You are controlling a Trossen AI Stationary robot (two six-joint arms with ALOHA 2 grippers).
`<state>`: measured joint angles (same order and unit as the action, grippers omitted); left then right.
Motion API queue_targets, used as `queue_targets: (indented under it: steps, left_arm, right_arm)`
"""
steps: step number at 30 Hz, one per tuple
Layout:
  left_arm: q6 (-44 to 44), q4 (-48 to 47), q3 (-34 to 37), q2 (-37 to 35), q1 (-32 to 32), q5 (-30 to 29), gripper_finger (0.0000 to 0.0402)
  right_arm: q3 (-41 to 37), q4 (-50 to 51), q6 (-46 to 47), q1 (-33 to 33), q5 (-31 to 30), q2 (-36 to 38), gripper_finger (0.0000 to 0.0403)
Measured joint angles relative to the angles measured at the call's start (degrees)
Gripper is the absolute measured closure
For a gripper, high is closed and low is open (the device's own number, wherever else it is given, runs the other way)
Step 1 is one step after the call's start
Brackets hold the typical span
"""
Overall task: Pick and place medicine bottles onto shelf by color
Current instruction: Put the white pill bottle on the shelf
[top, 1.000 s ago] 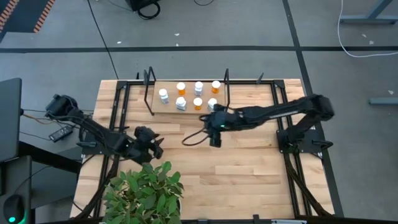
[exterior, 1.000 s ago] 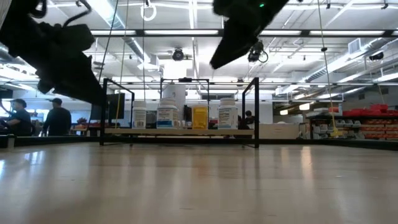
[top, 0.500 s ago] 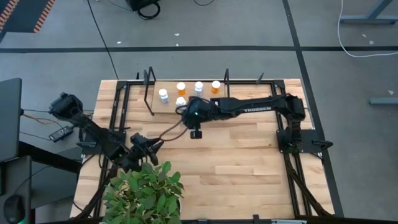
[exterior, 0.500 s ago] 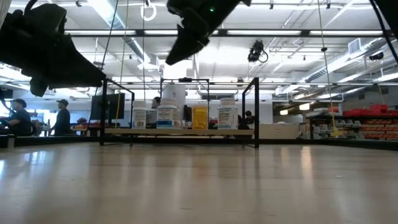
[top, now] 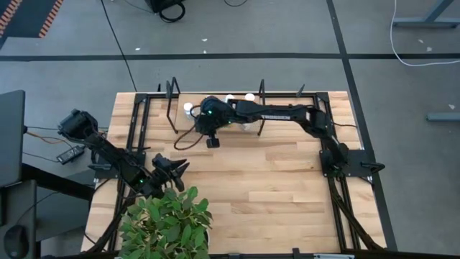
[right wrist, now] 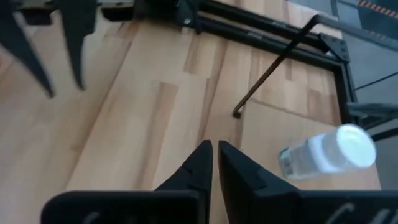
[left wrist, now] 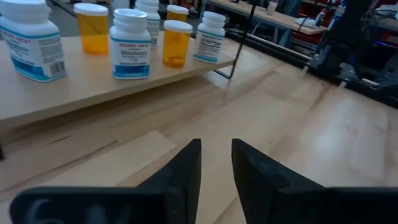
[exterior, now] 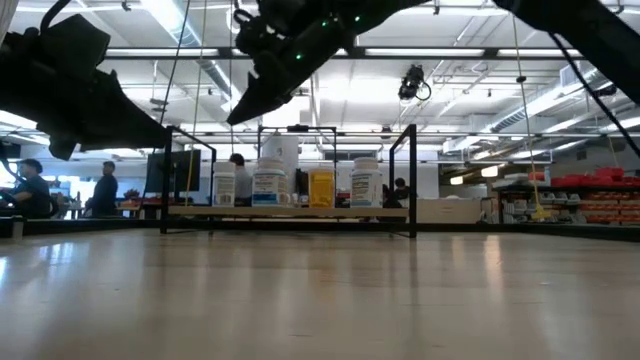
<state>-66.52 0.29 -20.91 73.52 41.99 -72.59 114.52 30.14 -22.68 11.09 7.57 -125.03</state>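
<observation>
The shelf [exterior: 290, 211] stands at the table's far edge, and several medicine bottles rest upright on its board. In the left wrist view these include white ones [left wrist: 130, 43] and orange ones [left wrist: 176, 42]. My right gripper [right wrist: 214, 148] is shut with nothing in it. It hangs above the shelf's left end [top: 198, 121], beside a white bottle [right wrist: 329, 152], and its arm hides some bottles from above. My left gripper [left wrist: 216, 155] is near the table's left front [top: 175, 171], pointing rightward across the bare table in front of the shelf. Its fingers are open by a narrow gap with nothing between them.
Black uprights [top: 172, 108] stand at the shelf's ends, with one [right wrist: 273, 62] just ahead of my right gripper. A leafy green plant [top: 167, 223] stands at the near left edge, close to my left gripper. Bare wood [top: 266, 187] fills the table's middle and right. People stand in the room beyond [exterior: 20, 190].
My right gripper has travelled toward the table's left edge, from in front of the shelf's right part to above its left end, staying high. My left gripper has drawn a little toward the near edge and swung round. No bottle has moved.
</observation>
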Motion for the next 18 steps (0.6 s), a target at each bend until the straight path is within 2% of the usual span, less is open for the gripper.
queue_targets:
  steps: [9,12,18]
  left_arm:
    - [0.16,-0.21,0.0,0.0,-2.29,-0.24,0.0322]
    - [0.17,-0.21,0.0,0.0,-2.27,-0.24,0.0325]
    - [0.3,-0.14,0.0,0.0,-3.25,-0.68,0.0331]
  right_arm:
    - [11.25,0.17,-1.09,5.91,8.68,-7.25,0.038]
    - [11.38,0.49,-1.14,7.08,11.29,-7.63,0.038]
    - [10.8,3.82,-1.4,7.32,11.63,-7.61,0.038]
